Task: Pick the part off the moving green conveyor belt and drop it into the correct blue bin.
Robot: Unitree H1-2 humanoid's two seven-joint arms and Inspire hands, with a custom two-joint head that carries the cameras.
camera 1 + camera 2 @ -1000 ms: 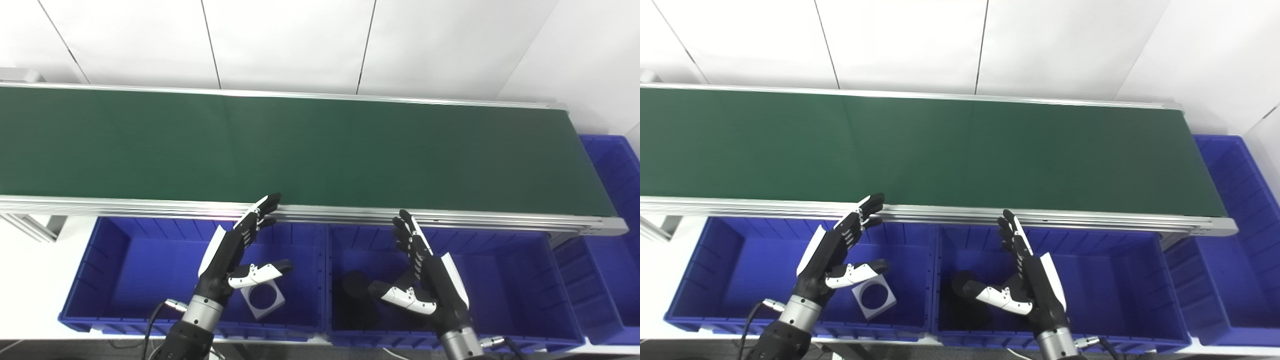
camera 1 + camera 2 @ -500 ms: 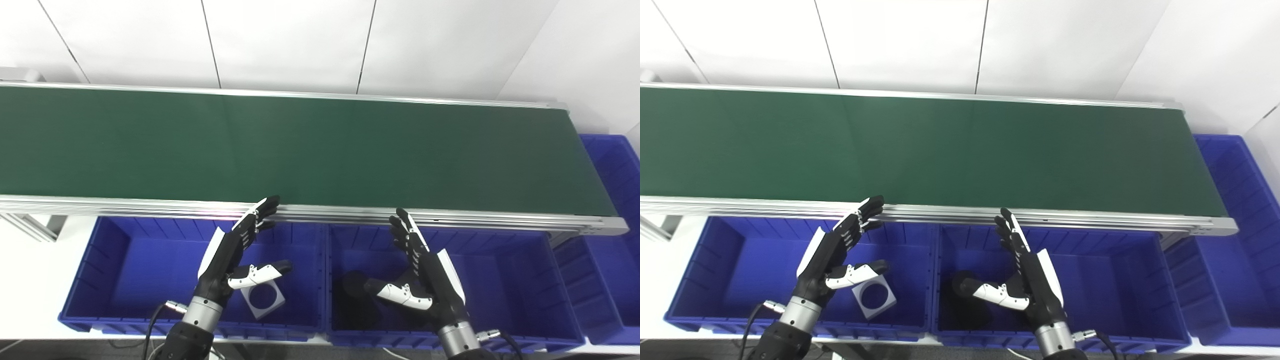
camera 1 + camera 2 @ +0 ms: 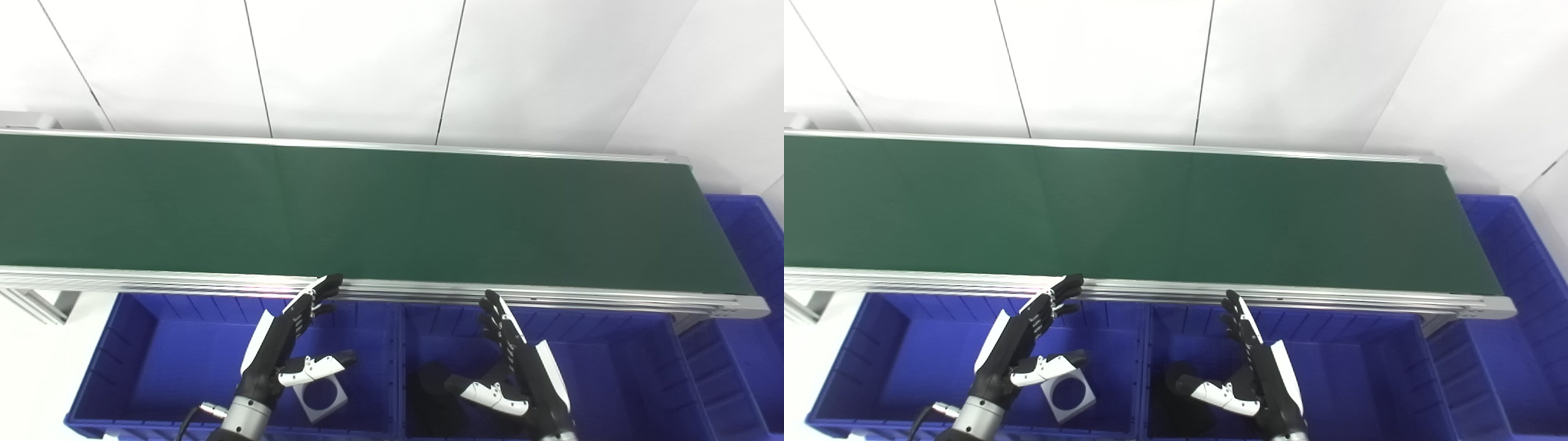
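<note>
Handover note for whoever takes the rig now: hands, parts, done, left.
Left hand: open, empty, above the left blue bin.
Right hand: open, empty, above the middle blue bin.
Green conveyor belt: no part in view on it.
Done: a grey square part with a round hole lies in the left bin; a black part lies in the middle bin.
A third blue bin sits at the belt's right end.
Left: wait for the next part, pick it, drop it in the matching bin.

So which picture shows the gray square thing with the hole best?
The right eye view: the gray square part lies whole in the left bin, its hole clear of the left hand. In the left eye view, the thumb covers more of its top edge.
</note>
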